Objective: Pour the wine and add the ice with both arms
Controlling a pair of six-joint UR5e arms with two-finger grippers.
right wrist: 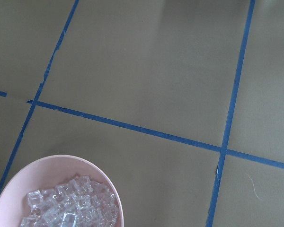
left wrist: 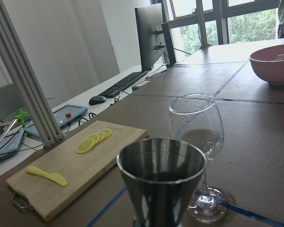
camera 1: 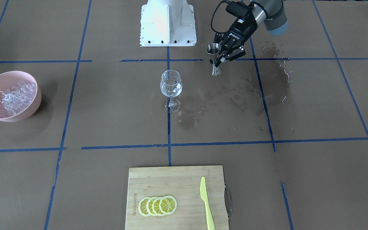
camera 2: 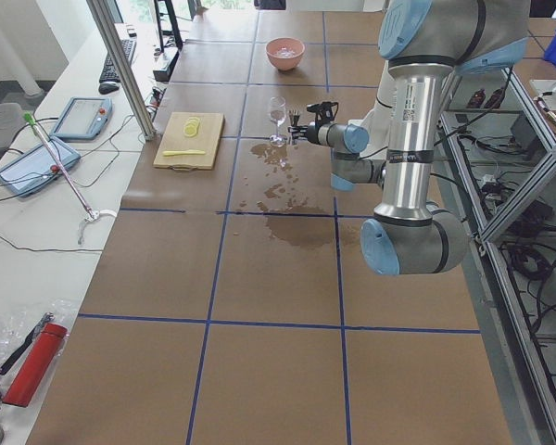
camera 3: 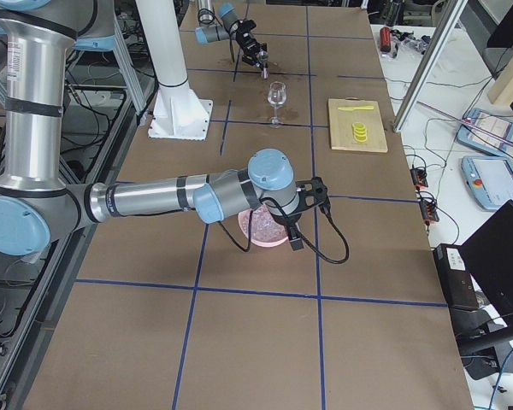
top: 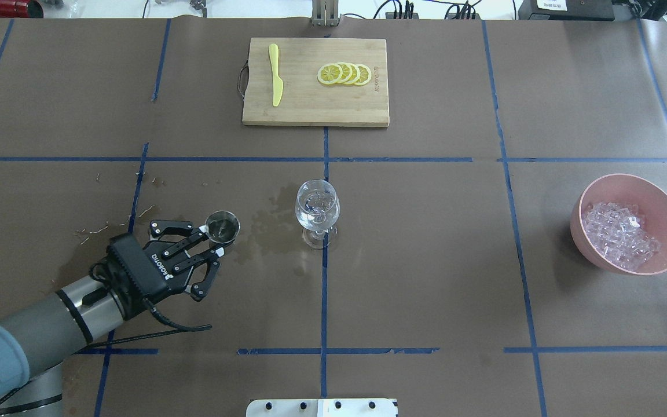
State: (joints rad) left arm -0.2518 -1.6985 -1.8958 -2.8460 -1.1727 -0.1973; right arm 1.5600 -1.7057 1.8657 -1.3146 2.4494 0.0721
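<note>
A wine glass stands at the table's middle with a little clear wine in its bowl. My left gripper is shut on the waist of a steel jigger, held upright a short way left of the glass. The jigger looks dark inside. Ice is heaped in a pink bowl at the right. My right gripper shows only in the exterior right view, hanging beside the bowl. It is open.
A wooden cutting board at the far edge carries lemon slices and a yellow knife. Dark wet stains spread over the brown paper near the left arm. The white pedestal base stands at the robot's side.
</note>
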